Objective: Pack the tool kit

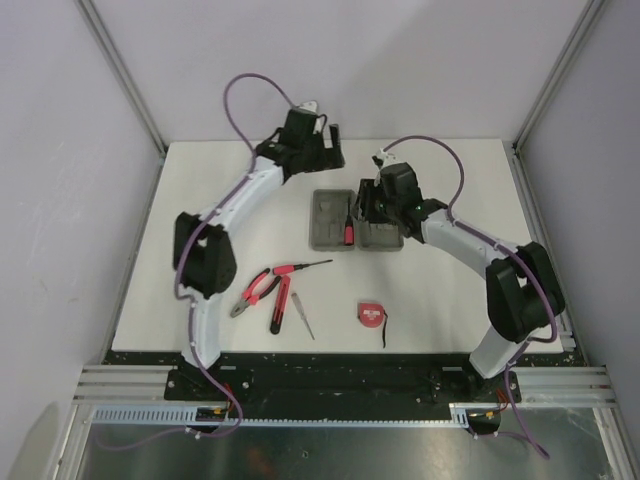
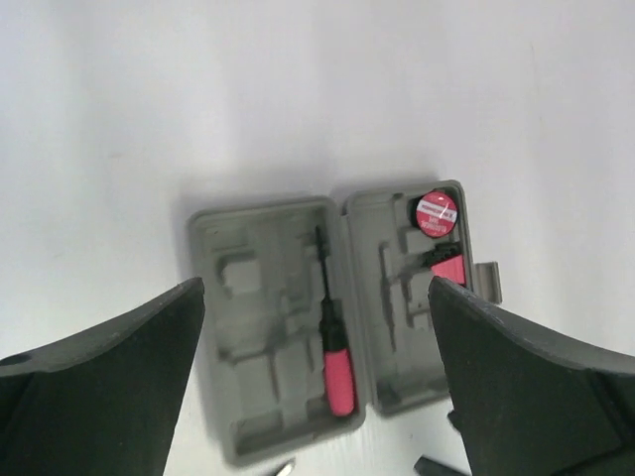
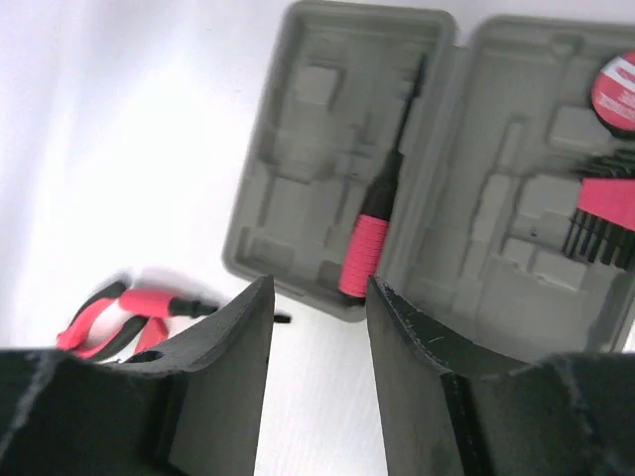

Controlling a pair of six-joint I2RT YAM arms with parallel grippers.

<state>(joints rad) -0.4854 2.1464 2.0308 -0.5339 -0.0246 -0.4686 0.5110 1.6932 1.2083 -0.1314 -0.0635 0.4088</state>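
The grey tool kit case (image 1: 326,220) lies open at mid-table. A red-handled screwdriver (image 1: 349,232) sits by its hinge. It also shows in the left wrist view (image 2: 339,369) and the right wrist view (image 3: 365,253). The other half holds a round red piece (image 2: 435,213) and a red bit holder (image 3: 607,203). My right gripper (image 3: 319,283) is open and empty, above the case's hinge. My left gripper (image 2: 316,288) is open and empty, above the case (image 2: 258,327) on its far side.
Loose tools lie near the front left: red-and-black pliers (image 1: 255,290), a screwdriver (image 1: 300,268), another red-handled tool (image 1: 278,310) and a thin metal blade (image 1: 304,322). A red tape measure (image 1: 371,315) lies at front centre. Frame posts stand at the table's corners.
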